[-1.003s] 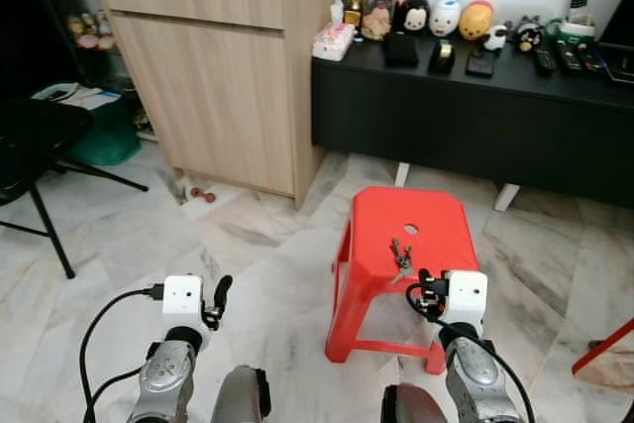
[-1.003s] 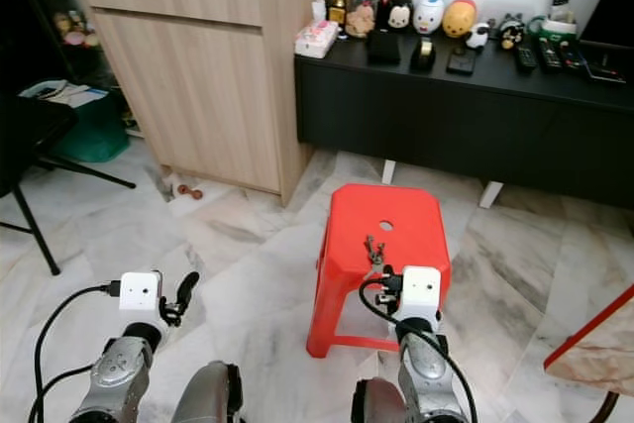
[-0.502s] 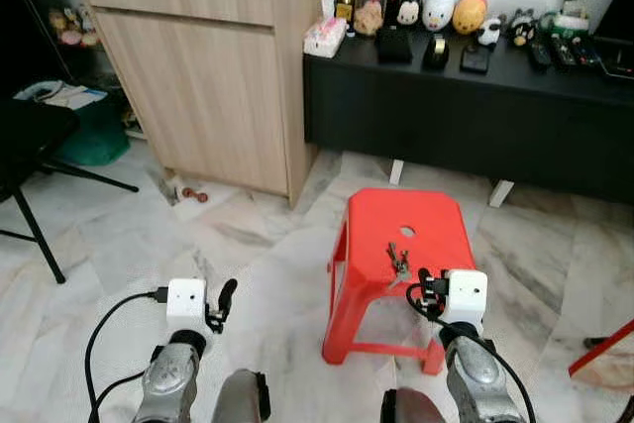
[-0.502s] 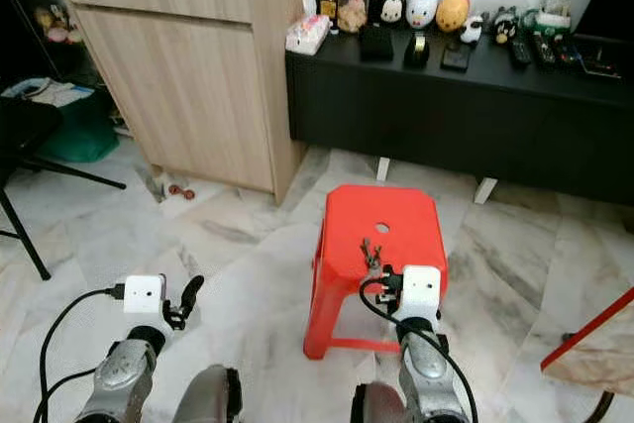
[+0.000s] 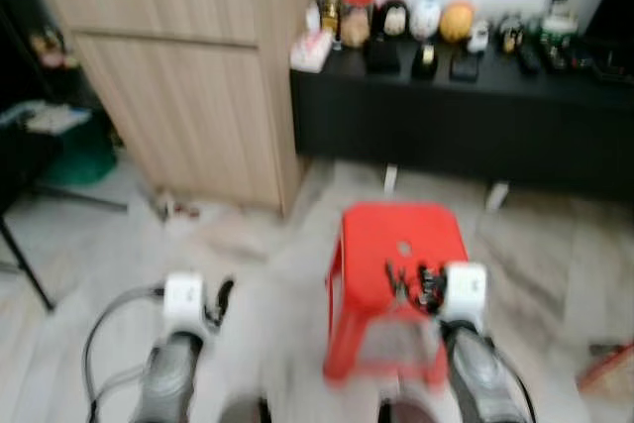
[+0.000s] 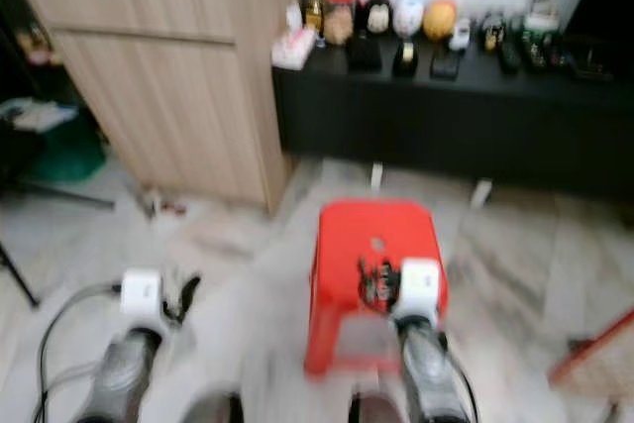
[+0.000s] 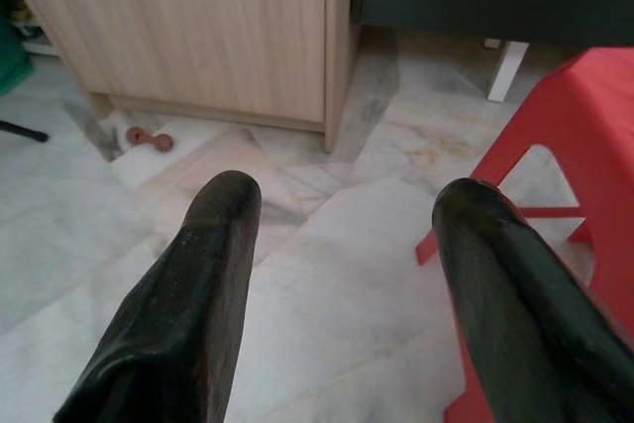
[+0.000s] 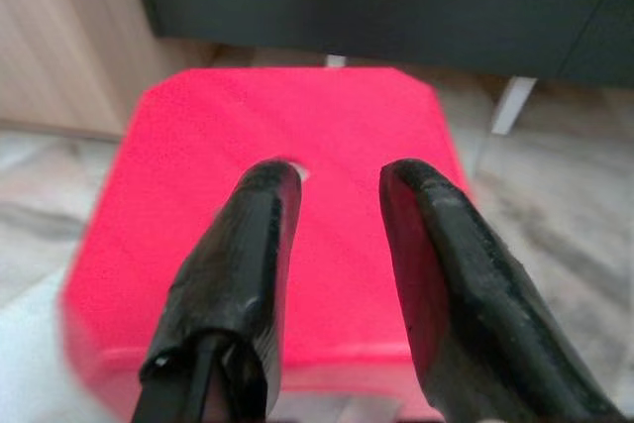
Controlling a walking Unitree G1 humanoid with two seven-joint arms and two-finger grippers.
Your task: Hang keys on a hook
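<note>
Keys (image 5: 398,280) sit mid-stool (image 5: 371,235), just left of my open right claw (image 8: 337,180); open left claw (image 7: 342,200) is well off.

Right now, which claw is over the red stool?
The right claw, open above the red stool. The left claw is over bare marble floor beside it.

A red stool (image 5: 401,245) on the marble floor (image 7: 327,245) bears keys (image 5: 396,279).

One red stool (image 5: 401,245), one wooden cabinet (image 5: 188,66), one black sideboard (image 5: 466,116).
</note>
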